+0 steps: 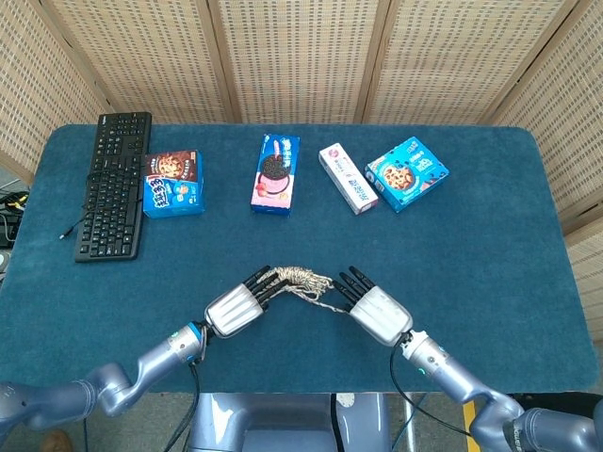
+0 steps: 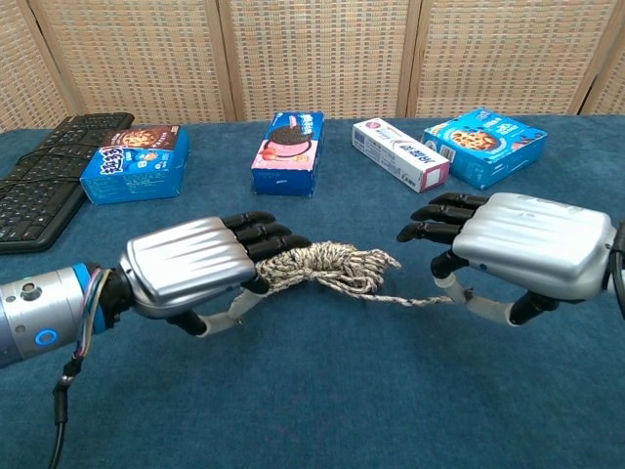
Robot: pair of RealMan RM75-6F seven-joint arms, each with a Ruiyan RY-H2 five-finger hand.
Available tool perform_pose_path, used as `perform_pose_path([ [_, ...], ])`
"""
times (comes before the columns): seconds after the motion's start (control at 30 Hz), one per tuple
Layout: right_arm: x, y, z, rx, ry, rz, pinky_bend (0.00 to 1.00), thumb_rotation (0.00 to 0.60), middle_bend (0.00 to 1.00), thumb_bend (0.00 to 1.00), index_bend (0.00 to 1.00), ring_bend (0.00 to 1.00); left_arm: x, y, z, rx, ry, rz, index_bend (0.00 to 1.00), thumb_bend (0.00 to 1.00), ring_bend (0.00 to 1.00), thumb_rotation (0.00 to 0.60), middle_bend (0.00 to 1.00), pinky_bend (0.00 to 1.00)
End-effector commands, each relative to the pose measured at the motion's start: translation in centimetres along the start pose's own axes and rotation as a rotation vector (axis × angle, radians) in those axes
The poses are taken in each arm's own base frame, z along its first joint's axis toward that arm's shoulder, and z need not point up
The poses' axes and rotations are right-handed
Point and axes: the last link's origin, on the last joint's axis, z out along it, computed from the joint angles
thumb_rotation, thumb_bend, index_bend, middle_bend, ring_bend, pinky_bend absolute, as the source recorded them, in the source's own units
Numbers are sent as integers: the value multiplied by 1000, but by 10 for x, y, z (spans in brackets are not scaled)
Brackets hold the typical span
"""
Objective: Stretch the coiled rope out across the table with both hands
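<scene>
While the left hand [image 2: 190, 269] grips one end of the coiled rope [image 2: 327, 267] near the table's [image 1: 490, 245] front edge, it should draw away slowly and level. This twisted, fuzzy beige cord is bunched in the middle on soft blue cloth. One thin strand runs to the right hand [image 2: 522, 244], which pinches it underneath, its smooth silver shell above.

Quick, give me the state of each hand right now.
Left hand: holding one end of the rope.
Right hand: pinching the rope's loose strand under its fingers.
</scene>
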Motion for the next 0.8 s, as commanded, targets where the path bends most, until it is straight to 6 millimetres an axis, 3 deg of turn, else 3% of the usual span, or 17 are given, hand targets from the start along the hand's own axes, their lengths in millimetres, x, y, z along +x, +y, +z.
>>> perform_pose_path([
  [0.03,3,9,0,-30,7,1,0,600,90,470,650,0,5,-24,-8,61,9,9,672,400,0,600,0,0],
  [0.3,5,45,-6,-148,2,-17,0,600,89,471,655,0,1,-83,-35,211,-10,65,673,400,0,600,0,0],
  [0.5,1,78,-29,-227,-33,-106,0,600,90,472,654,0,-11,-115,-64,309,-35,73,673,400,0,600,0,0],
  [0.8,-2,104,-53,-302,-54,-128,0,600,90,472,655,0,-21,-133,-87,375,-41,39,673,400,0,600,0,0],
])
